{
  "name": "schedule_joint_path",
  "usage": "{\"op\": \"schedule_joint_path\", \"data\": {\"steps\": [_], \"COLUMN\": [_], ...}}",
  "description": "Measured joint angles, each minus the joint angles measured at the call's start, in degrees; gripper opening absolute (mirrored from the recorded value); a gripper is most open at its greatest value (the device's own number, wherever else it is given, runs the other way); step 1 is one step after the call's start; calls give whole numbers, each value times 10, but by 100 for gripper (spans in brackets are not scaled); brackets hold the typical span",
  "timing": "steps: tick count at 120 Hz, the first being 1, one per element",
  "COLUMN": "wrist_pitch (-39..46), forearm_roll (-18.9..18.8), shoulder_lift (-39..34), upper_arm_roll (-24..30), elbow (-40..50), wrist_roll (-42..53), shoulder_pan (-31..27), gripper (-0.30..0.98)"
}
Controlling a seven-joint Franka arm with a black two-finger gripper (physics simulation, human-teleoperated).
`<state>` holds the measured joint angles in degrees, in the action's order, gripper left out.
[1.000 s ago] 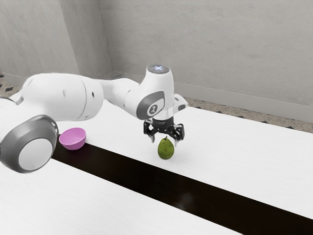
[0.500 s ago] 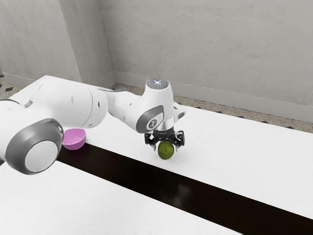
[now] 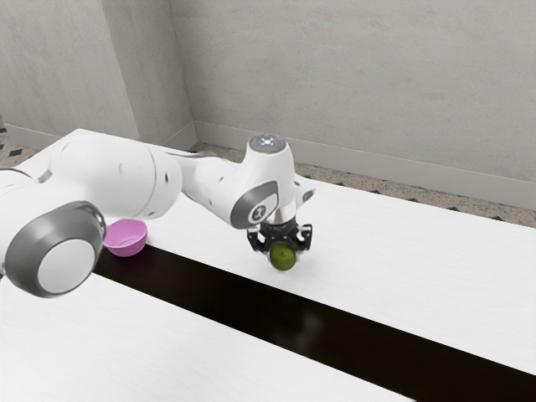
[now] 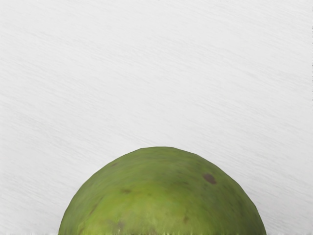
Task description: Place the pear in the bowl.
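Exterior view: the arm (image 3: 109, 177) is cut off at the frame's left edge, its hand pointing down near the centre. The gripper (image 3: 283, 252) hides the top of the pear (image 3: 283, 259) — fingertips hard to make out — its jaws part-closed, pinching the pear. The bowl (image 3: 126, 240) sits left of centre.

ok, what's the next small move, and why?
I'd probably lift straight up a little before travelling: the gripper looks closed on the pear from both sides, the pear is low at the table, and the raised-rim bowl sits off toward the exterior view's left.
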<state>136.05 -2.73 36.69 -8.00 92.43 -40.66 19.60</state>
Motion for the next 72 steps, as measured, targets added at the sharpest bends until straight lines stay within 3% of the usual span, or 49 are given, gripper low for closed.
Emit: {"op": "schedule_joint_path", "data": {"steps": [24, 55, 72], "wrist_pitch": [-2, -5, -7], "forearm_roll": [-7, -19, -21], "shoulder_lift": [-70, -175, -195], "upper_arm_roll": [-4, -6, -7], "elbow": [60, 163, 183], "wrist_roll": [-17, -38, -43], "shoulder_pan": [-21, -160, -233], "gripper": [22, 16, 15]}}
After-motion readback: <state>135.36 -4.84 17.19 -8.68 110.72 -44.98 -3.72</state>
